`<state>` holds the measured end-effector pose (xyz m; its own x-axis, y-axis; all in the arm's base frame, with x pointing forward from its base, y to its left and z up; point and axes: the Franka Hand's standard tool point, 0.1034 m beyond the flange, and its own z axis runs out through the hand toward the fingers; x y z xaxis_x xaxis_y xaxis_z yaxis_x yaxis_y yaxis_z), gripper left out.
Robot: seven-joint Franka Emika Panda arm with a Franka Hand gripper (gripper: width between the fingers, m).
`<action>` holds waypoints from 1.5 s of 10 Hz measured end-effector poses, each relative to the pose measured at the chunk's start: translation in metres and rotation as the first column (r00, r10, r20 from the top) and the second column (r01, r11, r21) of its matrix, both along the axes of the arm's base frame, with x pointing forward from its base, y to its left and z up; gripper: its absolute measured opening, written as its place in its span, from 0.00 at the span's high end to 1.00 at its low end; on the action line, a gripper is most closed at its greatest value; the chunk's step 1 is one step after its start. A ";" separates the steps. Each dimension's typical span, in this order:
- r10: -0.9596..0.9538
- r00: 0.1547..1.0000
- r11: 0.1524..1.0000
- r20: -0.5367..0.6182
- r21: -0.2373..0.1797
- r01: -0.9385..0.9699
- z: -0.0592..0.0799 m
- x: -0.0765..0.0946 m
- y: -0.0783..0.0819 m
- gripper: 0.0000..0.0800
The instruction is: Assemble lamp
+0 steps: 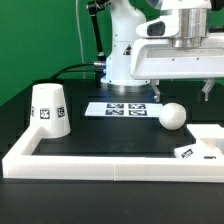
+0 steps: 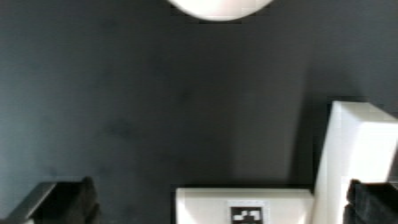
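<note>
The white bulb [image 1: 173, 116] lies on the black table near the middle right; its round head also shows in the wrist view [image 2: 222, 8]. The flat base [image 1: 196, 150], with a tag, lies at the exterior view's right against the rail; the wrist view shows it [image 2: 246, 205] between my fingers, below them. The cup-like shade [image 1: 48, 110] stands mouth down at the exterior view's left. My gripper [image 1: 183, 92] hangs above the base and bulb, open and empty, as the wrist view [image 2: 219, 208] confirms.
A long white border rail [image 1: 100, 160] runs along the front and sides of the table, and shows beside the base in the wrist view [image 2: 361, 150]. The marker board [image 1: 127, 107] lies at the back by the robot's foot.
</note>
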<state>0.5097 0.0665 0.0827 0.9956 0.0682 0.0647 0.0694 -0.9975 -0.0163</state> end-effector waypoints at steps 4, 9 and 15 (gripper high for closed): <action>-0.268 0.961 0.962 -0.067 0.030 0.270 -0.013 -0.037 -0.018 0.13; -0.352 0.928 0.931 -0.120 0.062 0.361 -0.016 -0.042 -0.022 0.13; -0.283 0.829 0.942 -0.483 0.020 0.334 -0.023 -0.057 -0.010 0.13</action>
<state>0.4528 0.0569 0.0595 0.8769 -0.2292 -0.4224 -0.2827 -0.9568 -0.0676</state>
